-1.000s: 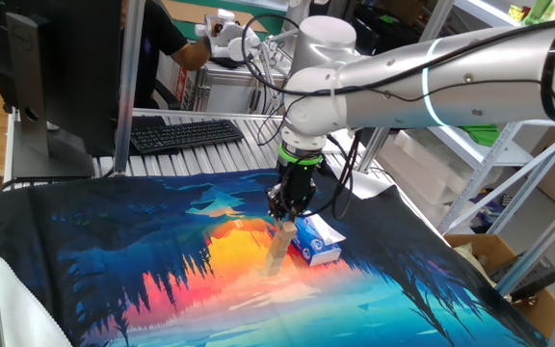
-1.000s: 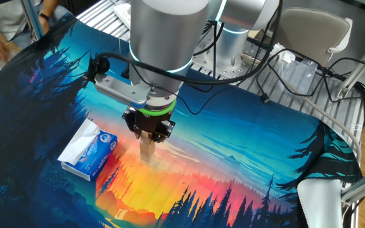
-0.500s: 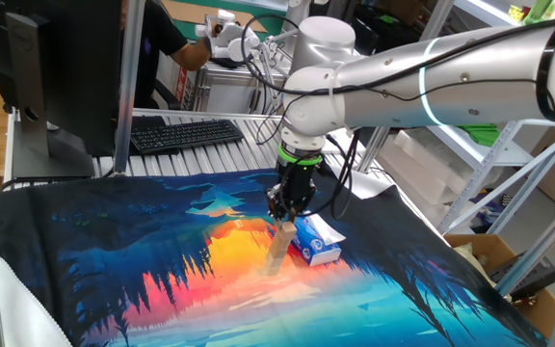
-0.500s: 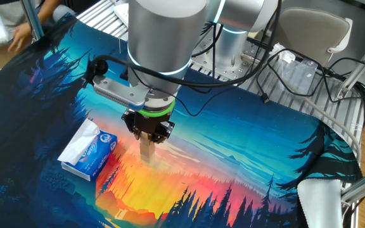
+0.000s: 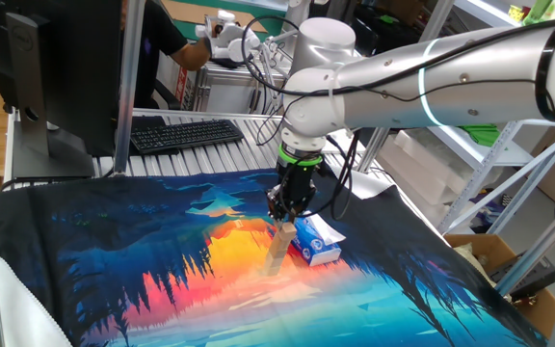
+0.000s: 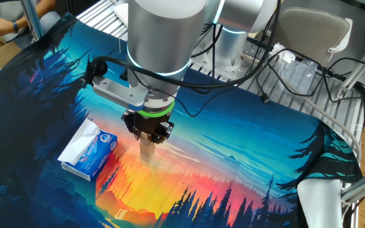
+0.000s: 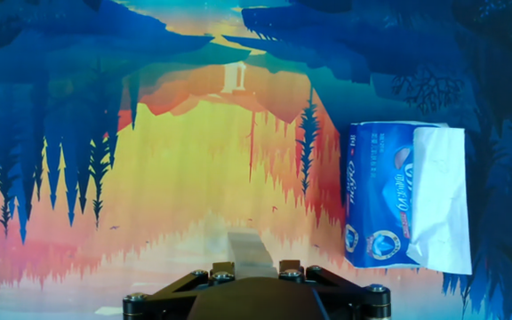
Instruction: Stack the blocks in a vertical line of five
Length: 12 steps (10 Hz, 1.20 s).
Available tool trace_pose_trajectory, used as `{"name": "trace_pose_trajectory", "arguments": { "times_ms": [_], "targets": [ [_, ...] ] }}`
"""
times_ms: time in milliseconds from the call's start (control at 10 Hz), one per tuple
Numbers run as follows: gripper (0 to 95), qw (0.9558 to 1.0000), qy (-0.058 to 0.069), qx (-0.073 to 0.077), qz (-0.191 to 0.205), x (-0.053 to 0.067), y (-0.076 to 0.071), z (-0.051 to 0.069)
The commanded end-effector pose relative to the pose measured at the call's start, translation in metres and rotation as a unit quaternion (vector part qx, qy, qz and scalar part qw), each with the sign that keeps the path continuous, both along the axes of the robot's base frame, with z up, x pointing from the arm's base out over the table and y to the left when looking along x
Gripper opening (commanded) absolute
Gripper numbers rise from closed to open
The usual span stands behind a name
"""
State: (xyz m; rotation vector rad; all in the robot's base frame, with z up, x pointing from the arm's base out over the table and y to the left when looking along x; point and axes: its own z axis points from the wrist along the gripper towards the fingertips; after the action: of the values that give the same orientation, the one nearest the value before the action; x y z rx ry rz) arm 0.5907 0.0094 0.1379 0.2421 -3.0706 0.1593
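At the middle of the desk's printed cloth (image 5: 114,260) stands the column of blocks (image 5: 277,249), just left of the tissue box (image 5: 316,240). The tool (image 5: 286,218) points straight down with its fingers closed narrowly on the top block (image 6: 147,147).

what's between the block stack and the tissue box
Nothing: in the hand view, only bare printed cloth lies between the stack of blocks and the blue tissue box; they stand apart.
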Motion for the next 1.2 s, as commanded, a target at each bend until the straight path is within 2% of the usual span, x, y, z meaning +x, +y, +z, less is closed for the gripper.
{"name": "trace_pose_trajectory", "arguments": {
  "times_ms": [100, 500, 600, 700, 800, 1000, 1100, 1200],
  "targets": [
    [0.0, 1.0000, -0.001, -0.001, -0.001, -0.0008, -0.0004, -0.0004],
    [0.0, 0.9998, -0.002, 0.001, -0.020, -0.0007, -0.0003, -0.0007],
    [19.0, 0.9997, -0.002, 0.001, -0.025, -0.0006, -0.0002, -0.0009],
    [19.0, 0.9996, -0.003, 0.001, -0.028, -0.0006, -0.0002, -0.0009],
    [38.0, 0.9994, -0.003, 0.001, -0.035, -0.0006, -0.0002, -0.0009],
    [38.0, 0.9992, -0.004, 0.001, -0.041, -0.0005, -0.0001, -0.0011],
    [57.0, 0.9991, -0.004, 0.001, -0.043, -0.0004, 0.0000, -0.0013],
    [57.0, 0.9990, -0.004, 0.001, -0.045, -0.0004, 0.0001, -0.0014]
  ]
}}
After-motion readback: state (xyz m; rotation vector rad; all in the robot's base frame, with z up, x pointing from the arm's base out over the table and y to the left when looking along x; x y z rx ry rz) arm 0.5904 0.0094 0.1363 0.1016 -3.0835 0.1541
